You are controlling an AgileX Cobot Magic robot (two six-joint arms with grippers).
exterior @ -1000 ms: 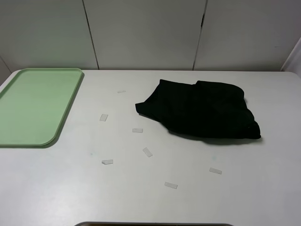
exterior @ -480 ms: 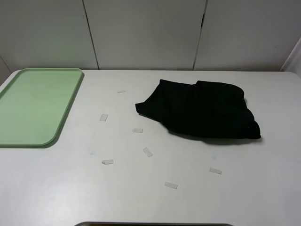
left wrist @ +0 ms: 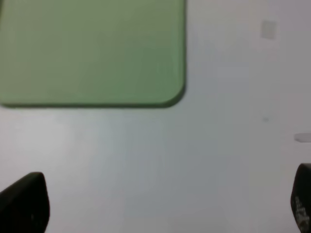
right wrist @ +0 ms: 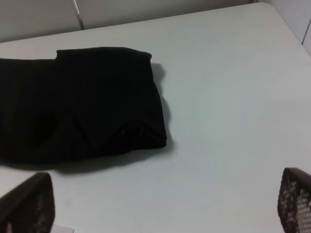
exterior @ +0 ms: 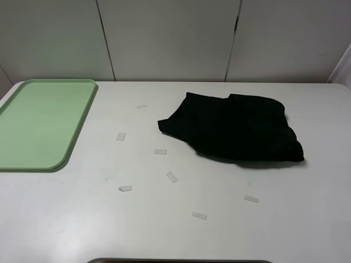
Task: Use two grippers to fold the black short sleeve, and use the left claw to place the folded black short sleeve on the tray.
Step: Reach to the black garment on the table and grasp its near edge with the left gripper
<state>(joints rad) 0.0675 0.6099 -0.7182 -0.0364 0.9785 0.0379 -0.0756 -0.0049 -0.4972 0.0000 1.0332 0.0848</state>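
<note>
The black short sleeve [exterior: 236,127] lies bunched in a loose fold on the white table, right of centre; no lettering or label shows. The right wrist view has the same short sleeve [right wrist: 77,102] ahead of my right gripper [right wrist: 160,206], whose two fingertips stand far apart over bare table, open and holding nothing. The mint-green tray [exterior: 38,123] rests flat at the table's far left, with nothing on it. In the left wrist view my left gripper [left wrist: 163,204] is open too, hovering over the table just short of a rounded corner of the tray [left wrist: 97,53]. Neither arm appears in the high view.
Several small clear tape pieces are scattered on the table between the tray and the shirt. A grey panelled wall [exterior: 170,38] stands behind the table. A dark edge [exterior: 178,261] shows at the table's front.
</note>
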